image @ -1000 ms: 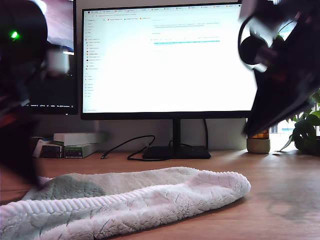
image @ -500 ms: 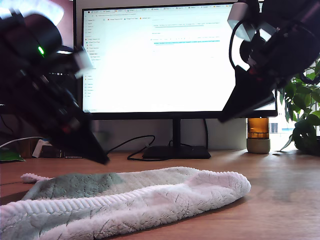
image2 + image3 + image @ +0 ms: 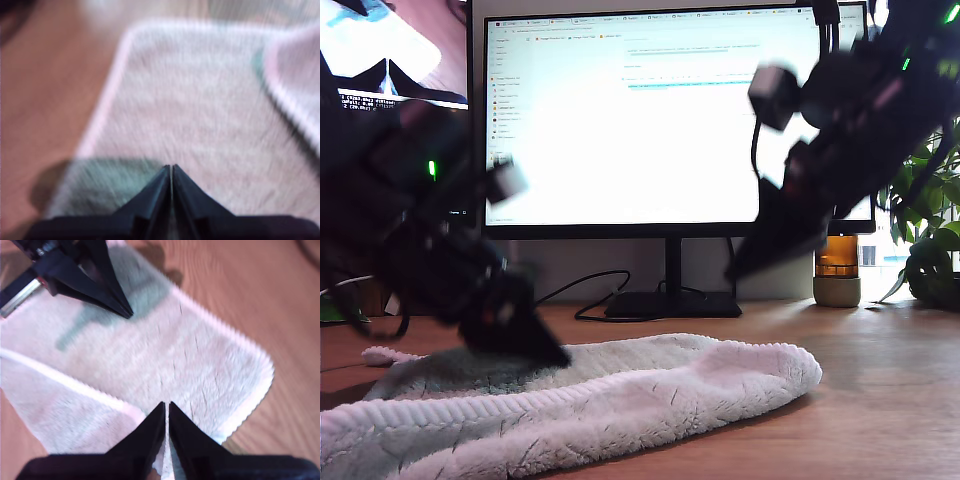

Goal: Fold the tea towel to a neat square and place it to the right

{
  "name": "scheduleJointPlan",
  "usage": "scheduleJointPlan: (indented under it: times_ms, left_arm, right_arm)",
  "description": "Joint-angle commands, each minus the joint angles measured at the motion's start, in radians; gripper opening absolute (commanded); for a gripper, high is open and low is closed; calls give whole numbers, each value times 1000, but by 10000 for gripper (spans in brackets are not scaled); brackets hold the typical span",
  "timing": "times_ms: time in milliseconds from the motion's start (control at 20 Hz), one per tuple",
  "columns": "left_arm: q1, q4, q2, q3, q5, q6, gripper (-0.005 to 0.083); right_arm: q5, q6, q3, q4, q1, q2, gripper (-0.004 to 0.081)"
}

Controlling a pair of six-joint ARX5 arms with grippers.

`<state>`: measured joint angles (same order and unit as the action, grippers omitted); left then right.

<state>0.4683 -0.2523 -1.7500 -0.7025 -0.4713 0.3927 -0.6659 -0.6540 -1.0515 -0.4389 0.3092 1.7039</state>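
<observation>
The off-white fluffy tea towel [image 3: 650, 390] lies rumpled on the wooden desk [image 3: 890, 390], one edge folded over itself. My first gripper [image 3: 558, 358] is low at the exterior view's left, its shut tips just above the towel's back part, casting a shadow on it. The first wrist view shows its shut jaws [image 3: 171, 167] over the towel [image 3: 200, 110], blurred by motion. My second gripper [image 3: 732, 275] hangs higher at the exterior view's right, shut and empty. Its own view shows the jaws [image 3: 166, 404] above the towel [image 3: 165, 355], with my first gripper [image 3: 129, 315] beyond.
A large lit monitor [image 3: 650, 120] stands behind the towel on a black base [image 3: 670, 303], with a cable [image 3: 580, 290] beside it. An amber jar [image 3: 837, 270] and a green plant [image 3: 930, 240] sit at the exterior view's right. A second screen [image 3: 410, 50] is at its left.
Both arms have swung down and inward. The first gripper dropped from above to just over the towel's back. The second gripper came lower and toward the middle. The towel has not moved.
</observation>
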Motion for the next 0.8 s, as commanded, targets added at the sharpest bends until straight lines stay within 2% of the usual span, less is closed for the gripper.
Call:
scheduleJointPlan:
  times_ms: [0, 350, 750]
  left_arm:
    - [3, 10, -25, 4, 3, 0, -24]
    - [3, 1, -23, 3, -18, 0, -24]
    - [3, -5, -23, 2, -18, 0, -24]
  right_arm:
    - [-4, -8, -11, -7, 5, 39, -10]
    - [23, -10, -11, -40, 5, 132, -10]
    - [20, -14, -11, -121, 5, 142, -10]
